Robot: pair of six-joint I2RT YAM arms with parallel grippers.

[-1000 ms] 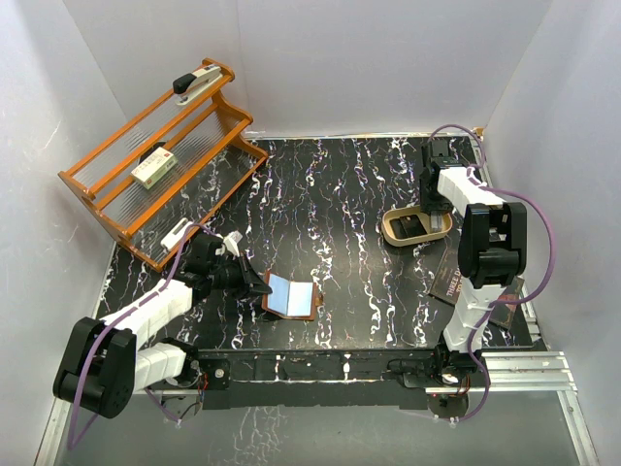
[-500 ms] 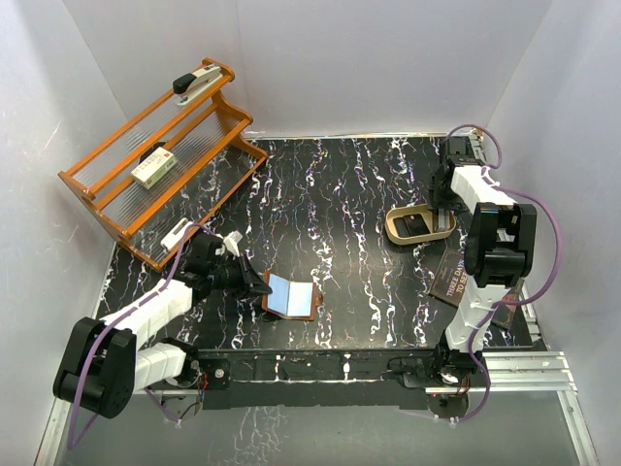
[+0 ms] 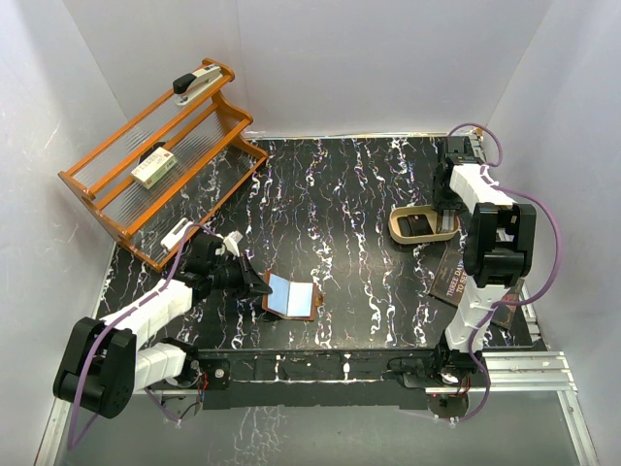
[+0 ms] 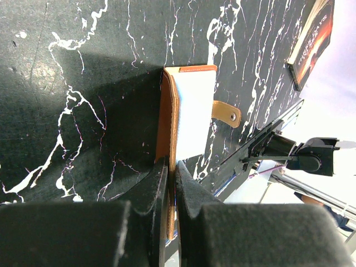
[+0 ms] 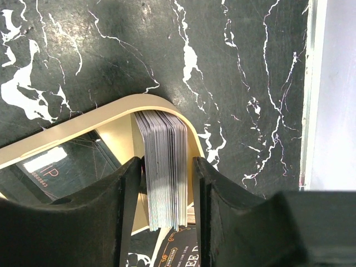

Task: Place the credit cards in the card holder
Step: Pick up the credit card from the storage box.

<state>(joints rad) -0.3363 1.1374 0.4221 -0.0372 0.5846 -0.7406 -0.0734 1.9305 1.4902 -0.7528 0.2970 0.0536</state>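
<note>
Right end effector (image 5: 166, 169) shifted right — credit cards (image 5: 164, 139) upright, edge-on.

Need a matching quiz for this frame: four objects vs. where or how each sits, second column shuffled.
1. card holder
2. stapler
3. credit cards
4. book

A. on top of the orange rack
B. stacked on edge in the tan tray
C. dark lettered cover
D. edge pinched by the left gripper

Pairs: 1-D, 2-A, 3-B, 4-C
</note>
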